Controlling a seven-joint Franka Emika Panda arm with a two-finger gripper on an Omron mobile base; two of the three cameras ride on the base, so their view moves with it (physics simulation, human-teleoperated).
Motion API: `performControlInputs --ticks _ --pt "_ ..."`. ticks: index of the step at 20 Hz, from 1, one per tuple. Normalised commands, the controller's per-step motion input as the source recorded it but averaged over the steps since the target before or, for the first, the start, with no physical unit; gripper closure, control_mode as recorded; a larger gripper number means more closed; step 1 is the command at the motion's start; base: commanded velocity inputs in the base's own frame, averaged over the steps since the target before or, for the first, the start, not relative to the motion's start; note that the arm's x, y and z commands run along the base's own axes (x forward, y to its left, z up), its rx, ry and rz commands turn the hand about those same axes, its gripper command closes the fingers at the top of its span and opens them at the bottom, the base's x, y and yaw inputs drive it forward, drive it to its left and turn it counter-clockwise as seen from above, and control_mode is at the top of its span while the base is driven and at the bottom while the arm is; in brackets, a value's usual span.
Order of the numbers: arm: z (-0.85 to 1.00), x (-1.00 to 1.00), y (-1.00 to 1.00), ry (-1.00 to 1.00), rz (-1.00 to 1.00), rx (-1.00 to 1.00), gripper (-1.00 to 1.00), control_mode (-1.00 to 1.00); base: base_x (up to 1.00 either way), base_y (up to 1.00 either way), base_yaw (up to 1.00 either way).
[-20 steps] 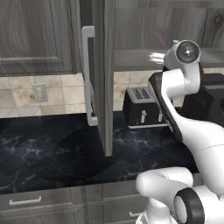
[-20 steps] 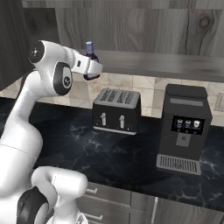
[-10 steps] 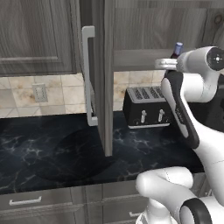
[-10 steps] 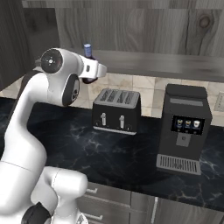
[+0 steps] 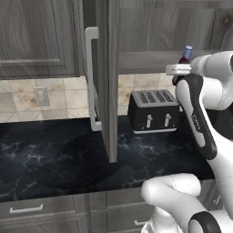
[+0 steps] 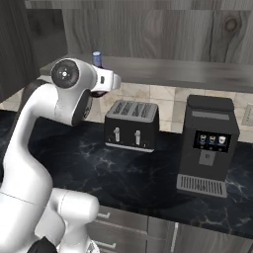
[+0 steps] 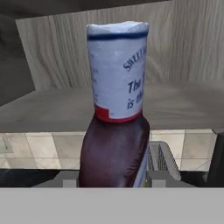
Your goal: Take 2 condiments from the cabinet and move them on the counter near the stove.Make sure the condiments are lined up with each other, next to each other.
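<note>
A dark brown bottle (image 7: 114, 148) with a pale blue cap (image 5: 187, 49) is one of the condiments. My gripper (image 7: 114, 180) is shut on its lower body and holds it upright. In the base views the gripper (image 5: 181, 69) (image 6: 100, 90) hangs at shelf height, just in front of the open cabinet's grey shelf (image 5: 145, 61) (image 6: 173, 71). The bottle's cap (image 6: 97, 58) rises above the hand. The cabinet door (image 5: 109, 73) stands open to the left. The black counter (image 5: 45, 154) lies below. The stove is out of view.
A black four-slot toaster (image 5: 152, 111) (image 6: 131, 124) stands on the counter right below the hand. A black coffee machine (image 6: 207, 143) sits further right. The open door's long silver handle (image 5: 91, 77) juts out at the left. Grey drawer fronts (image 5: 27, 209) run under the counter.
The arm's upper links have rolled over to a new posture. The hand and the bottle have stayed near the shelf's front edge, shifting only a little.
</note>
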Motion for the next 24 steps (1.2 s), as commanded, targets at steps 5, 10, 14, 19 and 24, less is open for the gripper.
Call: performControlInputs --ticks 5,10,14,19,24 --pt "0.0 -0.45 0.0 0.0 0.05 0.0 1.0 -1.0 0.0 0.0 0.0" --pt "0.04 -0.49 0.0 0.0 0.0 0.0 1.0 -1.0 0.0 0.0 0.0" --pt "0.03 -0.42 0.0 0.0 0.0 -0.01 1.0 -1.0 0.0 0.0 0.0" --pt "0.0 -0.35 0.01 0.0 0.0 -0.02 1.0 -1.0 0.0 0.0 0.0" --pt "0.0 -0.35 0.13 0.0 0.0 -0.01 1.0 -1.0 0.0 0.0 0.0"
